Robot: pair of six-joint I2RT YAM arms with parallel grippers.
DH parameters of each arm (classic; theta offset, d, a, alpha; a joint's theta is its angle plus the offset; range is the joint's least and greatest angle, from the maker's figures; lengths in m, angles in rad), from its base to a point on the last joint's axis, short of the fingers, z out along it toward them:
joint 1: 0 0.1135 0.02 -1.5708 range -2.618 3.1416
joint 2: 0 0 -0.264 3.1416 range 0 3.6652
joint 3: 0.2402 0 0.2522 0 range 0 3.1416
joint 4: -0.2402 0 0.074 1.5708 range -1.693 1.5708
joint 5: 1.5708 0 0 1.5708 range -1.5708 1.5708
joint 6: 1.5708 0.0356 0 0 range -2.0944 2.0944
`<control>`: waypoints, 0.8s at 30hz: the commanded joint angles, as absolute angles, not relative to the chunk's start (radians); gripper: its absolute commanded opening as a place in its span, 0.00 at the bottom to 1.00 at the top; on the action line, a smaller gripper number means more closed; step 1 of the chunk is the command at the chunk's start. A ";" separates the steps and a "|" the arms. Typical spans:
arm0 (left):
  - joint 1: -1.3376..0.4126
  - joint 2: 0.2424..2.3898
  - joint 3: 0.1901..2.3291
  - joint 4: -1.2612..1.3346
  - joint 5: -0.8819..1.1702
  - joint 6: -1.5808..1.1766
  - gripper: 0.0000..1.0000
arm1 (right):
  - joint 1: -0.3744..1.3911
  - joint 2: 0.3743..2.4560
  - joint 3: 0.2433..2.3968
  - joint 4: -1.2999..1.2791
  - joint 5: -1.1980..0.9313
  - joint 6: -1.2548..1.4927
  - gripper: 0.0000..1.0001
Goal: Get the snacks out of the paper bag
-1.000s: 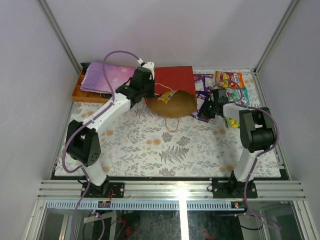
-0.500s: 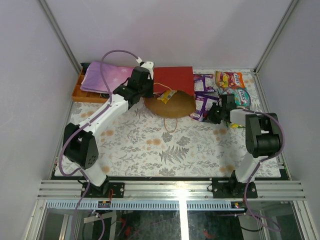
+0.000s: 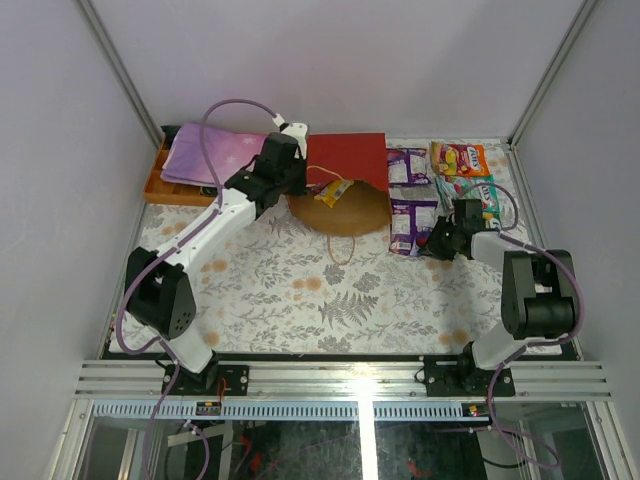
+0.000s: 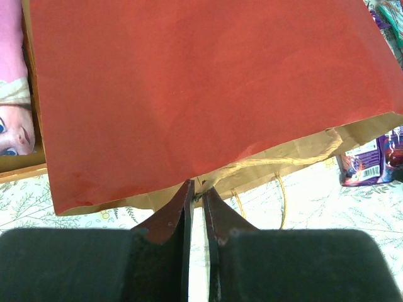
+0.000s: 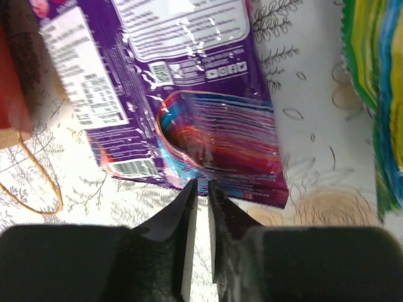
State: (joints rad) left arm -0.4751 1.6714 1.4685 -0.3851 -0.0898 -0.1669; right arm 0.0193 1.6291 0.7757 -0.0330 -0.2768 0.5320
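Left gripper [image 4: 196, 195]: pinched tight on the paper bag [image 3: 347, 160] handle, by the far edge.
Right gripper [image 5: 200, 185]: letting go of the purple packet [image 5: 214, 145] edge.
Room: table [image 3: 300, 290] spreads nearer.
Change: purple packet dragged nearer.

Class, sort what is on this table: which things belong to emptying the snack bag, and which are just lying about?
Job: paper bag, yellow packet in its mouth, purple packets, orange packet, green packet.
Lying about: orange tray, pink-purple cloth.
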 commanded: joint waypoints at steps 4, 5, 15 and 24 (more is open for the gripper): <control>-0.469 1.628 1.467 -0.384 -0.068 -0.152 0.08 | 0.031 1.351 0.777 -0.049 -0.217 0.499 0.41; -0.470 1.628 1.468 -0.381 -0.062 -0.154 0.08 | 0.047 1.313 0.789 -0.050 -0.200 0.489 0.44; -0.491 1.639 1.481 -0.384 -0.059 -0.163 0.09 | 0.308 1.283 1.043 -0.004 -0.138 0.293 0.68; -0.492 1.546 1.444 -0.375 -0.108 -0.178 0.19 | 0.456 1.394 1.226 0.057 -0.295 -0.050 0.72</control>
State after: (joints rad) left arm -0.4847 1.6421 1.4658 -0.4042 -0.0677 -0.1665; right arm 0.3855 1.3685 1.1202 0.0093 -0.2348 0.1692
